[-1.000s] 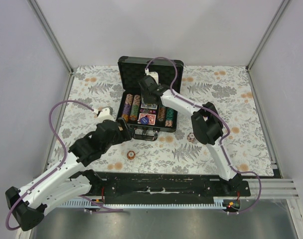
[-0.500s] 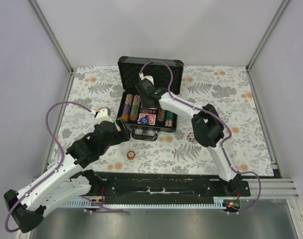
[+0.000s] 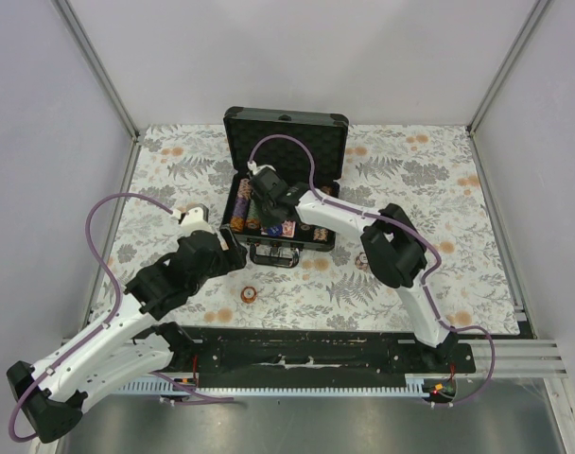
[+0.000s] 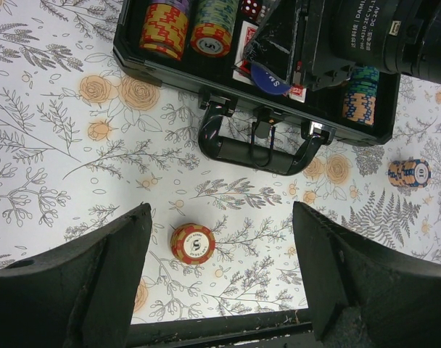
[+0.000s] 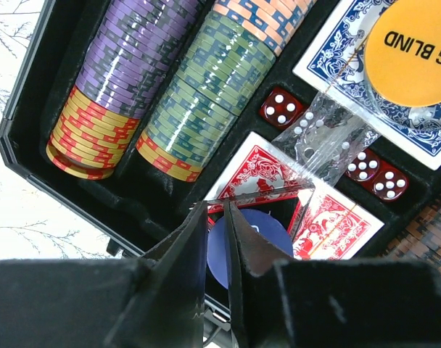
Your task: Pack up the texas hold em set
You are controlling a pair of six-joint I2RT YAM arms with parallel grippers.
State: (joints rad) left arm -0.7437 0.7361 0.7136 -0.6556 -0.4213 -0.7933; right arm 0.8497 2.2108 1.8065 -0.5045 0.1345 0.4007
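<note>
The black case lies open with its lid propped up at the back. Rows of striped chips fill its left slots. Beside them lie a red deck, a blue deck under a yellow round button, and red dice. My right gripper hovers over the case's front left, jaws nearly together, nothing seen between them, a blue round button below. My left gripper is open above a loose red-and-yellow chip stack.
The case handle points toward the arms. A second loose chip stack sits right of the case. A black rail runs along the near table edge. Grey walls enclose the flowered tablecloth.
My right gripper has moved left and nearer across the case, and its jaws have narrowed from wide to almost together. The left arm has barely shifted.
</note>
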